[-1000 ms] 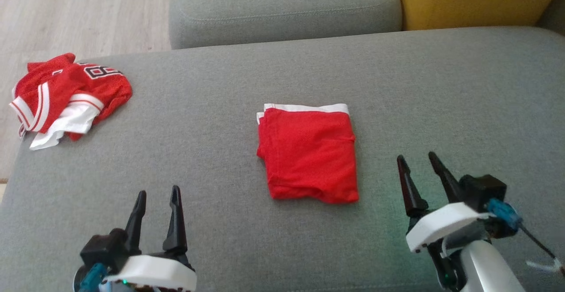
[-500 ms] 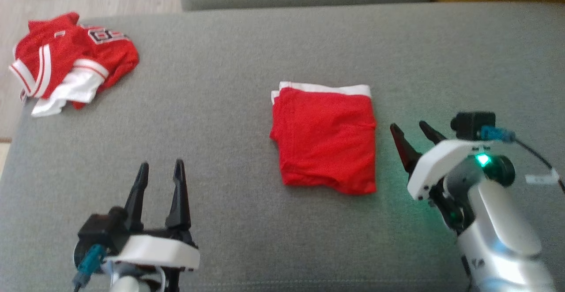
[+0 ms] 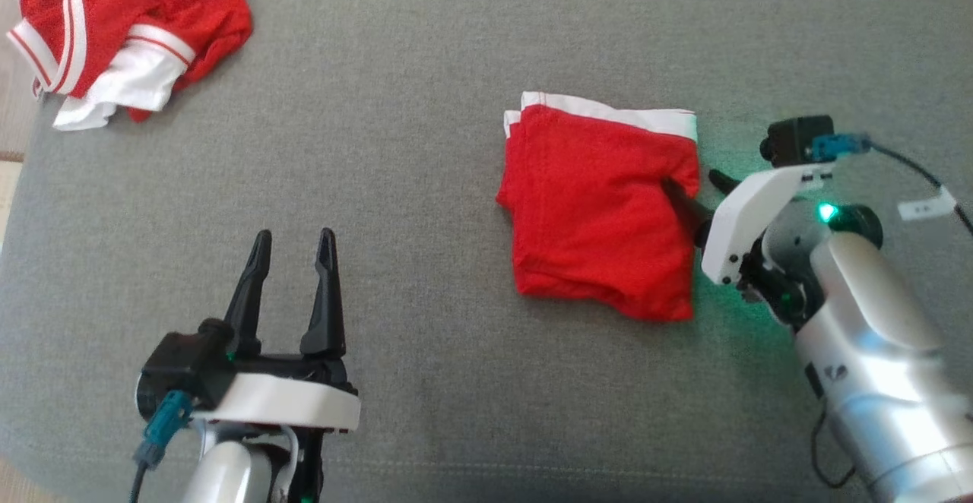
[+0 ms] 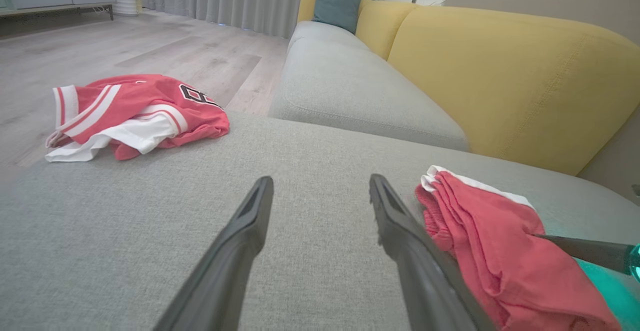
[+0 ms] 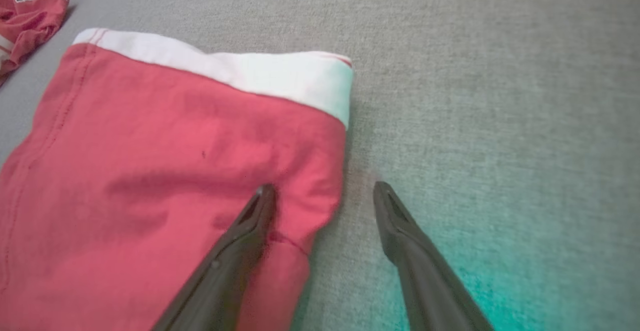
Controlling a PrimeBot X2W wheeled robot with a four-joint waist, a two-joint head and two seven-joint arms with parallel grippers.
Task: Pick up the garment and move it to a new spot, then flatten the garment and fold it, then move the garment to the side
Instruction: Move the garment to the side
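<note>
— How is the right gripper [image 3: 695,184] set?
— Spread wide across the right edge of the folded red garment [image 3: 600,207]; one finger is laid on the cloth, the other on the grey cushion [image 3: 426,108].
— And the left gripper [image 3: 293,241]?
— Spread too, empty, kept well apart on the garment's left. The right arm is judged nearer.

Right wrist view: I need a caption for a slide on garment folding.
Open right gripper straddles the edge of the folded red garment on a grey cushion.
</note>
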